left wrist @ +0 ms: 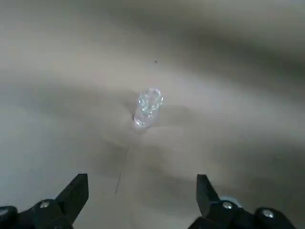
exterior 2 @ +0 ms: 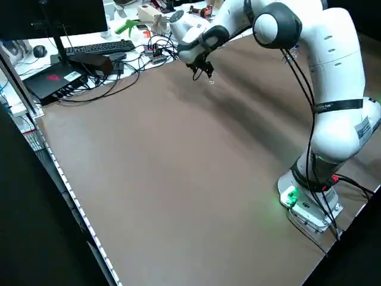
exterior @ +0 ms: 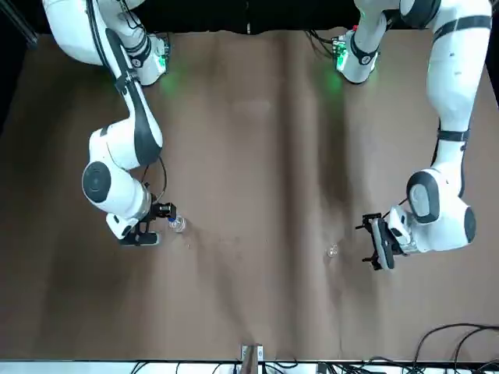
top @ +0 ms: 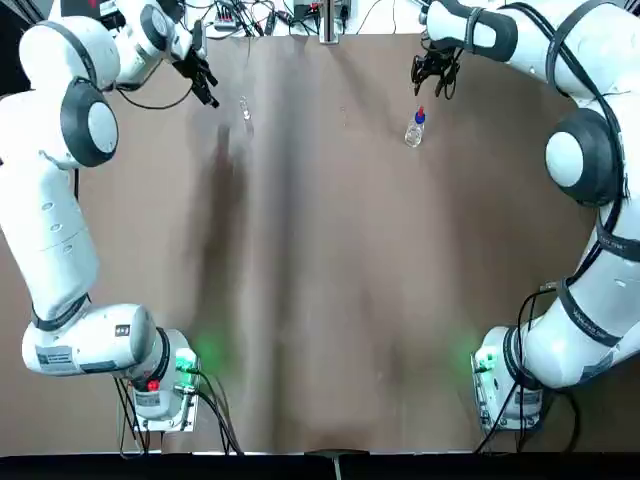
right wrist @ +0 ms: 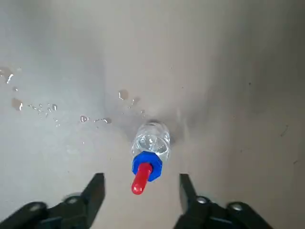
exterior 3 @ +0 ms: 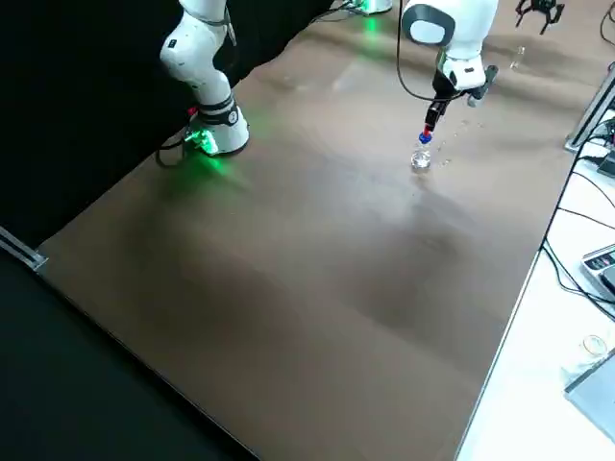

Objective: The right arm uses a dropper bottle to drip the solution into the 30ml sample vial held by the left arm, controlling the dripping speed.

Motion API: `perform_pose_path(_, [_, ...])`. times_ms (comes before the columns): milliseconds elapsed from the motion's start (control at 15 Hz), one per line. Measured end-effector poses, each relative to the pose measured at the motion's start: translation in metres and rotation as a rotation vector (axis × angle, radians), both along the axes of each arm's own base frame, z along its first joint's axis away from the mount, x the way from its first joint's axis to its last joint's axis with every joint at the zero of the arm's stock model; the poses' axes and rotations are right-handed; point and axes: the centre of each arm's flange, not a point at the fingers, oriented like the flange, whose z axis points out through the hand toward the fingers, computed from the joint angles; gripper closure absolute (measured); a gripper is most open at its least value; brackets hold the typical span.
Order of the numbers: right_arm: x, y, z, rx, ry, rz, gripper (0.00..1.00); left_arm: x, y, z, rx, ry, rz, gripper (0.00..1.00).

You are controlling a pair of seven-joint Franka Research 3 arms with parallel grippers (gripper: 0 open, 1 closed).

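Clear dropper bottle (right wrist: 151, 141) with blue collar, red top; brown table (top: 330, 300).

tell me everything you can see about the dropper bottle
The dropper bottle is a small clear rounded bottle, glass or plastic by its look, with a blue collar and a slim red dropper top. It stands upright on the brown table, on the robot's right side of the far half. Nothing grips it: the right gripper hovers just above with fingers open either side of the red top. Small wet droplets speckle the table beside it.
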Motion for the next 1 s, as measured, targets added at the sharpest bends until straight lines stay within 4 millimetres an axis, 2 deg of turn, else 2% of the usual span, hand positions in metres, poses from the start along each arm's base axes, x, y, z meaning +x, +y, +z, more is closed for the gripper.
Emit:
perform_pose_path(67, [0.0, 0.001, -0.004, -0.002, 0.005, 0.0, 0.32, 0.0, 0.0, -0.013, 0.002, -0.001, -0.008, 0.0])
perform_pose_path(267, [-0.001, 0.003, -0.012, -0.006, 0.017, 0.002, 0.37, 0.006, 0.0, -0.05, 0.004, -0.049, -0.072, 0.0])
perform_pose_path(400, [-0.001, 0.003, -0.017, -0.009, 0.024, 0.002, 0.43, 0.012, -0.01, -0.063, -0.002, -0.087, -0.088, 0.0])
perform_pose_path(600, [-0.003, 0.003, -0.024, -0.013, 0.037, 0.003, 0.5, 0.016, -0.039, -0.079, -0.02, -0.143, -0.093, 0.0])
perform_pose_path(800, [-0.004, 0.003, -0.029, -0.015, 0.044, 0.003, 0.52, 0.017, -0.044, -0.081, -0.022, -0.15, -0.101, 0.0])
perform_pose_path(867, [-0.004, 0.003, -0.03, -0.016, 0.046, 0.003, 0.57, 0.017, -0.044, -0.081, -0.024, -0.151, -0.102, 0.0])
perform_pose_path(1000, [-0.005, 0.003, -0.034, -0.018, 0.052, 0.003, 0.6, 0.017, -0.049, -0.08, -0.035, -0.152, -0.102, 0.0])
